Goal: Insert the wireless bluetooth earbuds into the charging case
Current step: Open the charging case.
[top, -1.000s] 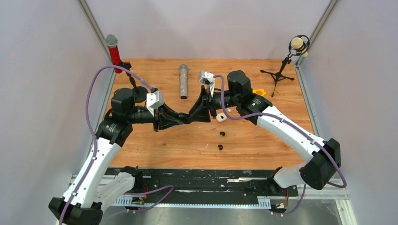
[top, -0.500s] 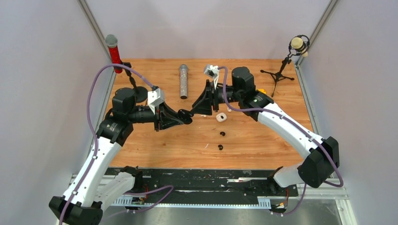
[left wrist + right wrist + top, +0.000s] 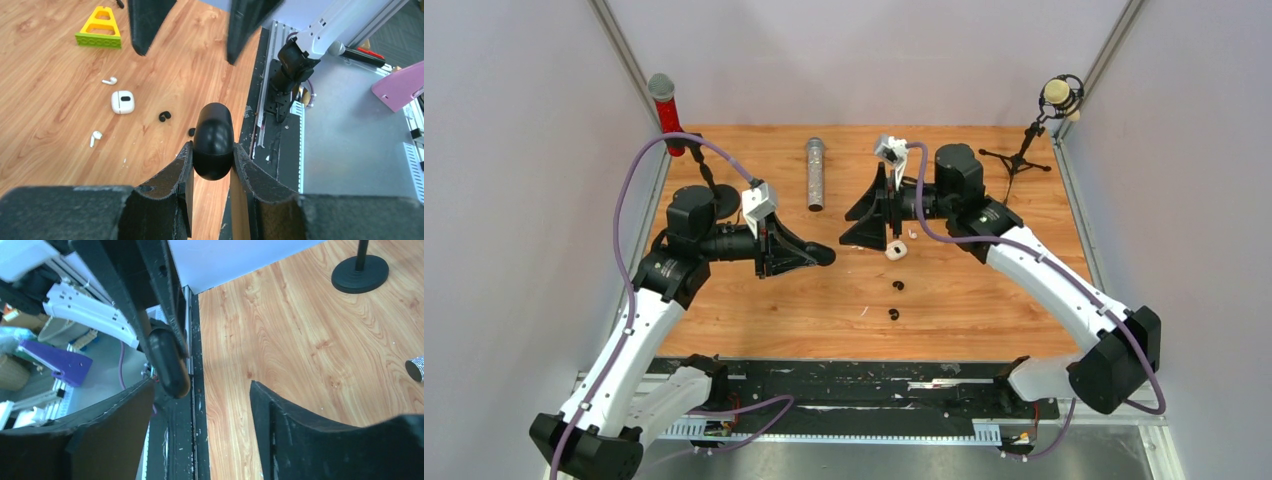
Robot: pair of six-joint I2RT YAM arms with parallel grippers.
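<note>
Lying nearest on the table (image 3: 774,320): two black earbuds (image 3: 893,315), loose on the wood. Just beyond them sits a white case (image 3: 895,251), with two white earbuds (image 3: 110,80) scattered beside it. Left gripper (image 3: 212,148) is clamped on a rounded black case (image 3: 213,131), raised off the wood. Right gripper (image 3: 845,230) faces it, spread wide and empty, not touching. Farthest: a silver microphone (image 3: 815,173), lying flat.

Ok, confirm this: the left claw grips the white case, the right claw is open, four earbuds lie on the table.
Not quite. The left wrist view shows the left claw gripping the black case; the white case lies loose. The right claw is open, four earbuds lie on the table.
</note>
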